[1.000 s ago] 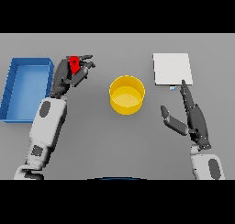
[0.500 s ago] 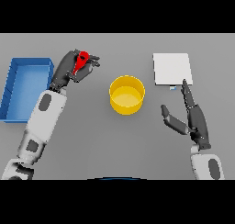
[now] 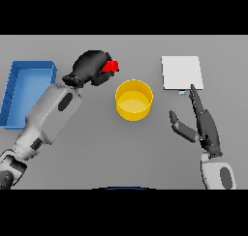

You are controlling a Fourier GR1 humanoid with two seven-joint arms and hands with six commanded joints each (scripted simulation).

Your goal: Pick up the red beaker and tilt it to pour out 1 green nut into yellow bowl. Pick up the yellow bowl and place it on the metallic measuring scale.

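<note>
The left robot hand (image 3: 91,68) has risen and swung closer to the yellow bowl (image 3: 133,99) than a second ago, carrying the red beaker (image 3: 111,66) with it. The beaker now points sideways toward the bowl, mostly hidden inside the curled fingers, where earlier more of it showed. The left forearm looms larger and covers more of the desk (image 3: 97,153) beside the bowl.

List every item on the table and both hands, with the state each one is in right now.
red beaker: held off the table in the left hand, left of the bowl
left hand: shut on the beaker
yellow bowl: upright on the table
measuring scale: bare
blue bin: open-topped
right hand: open, idle
</note>
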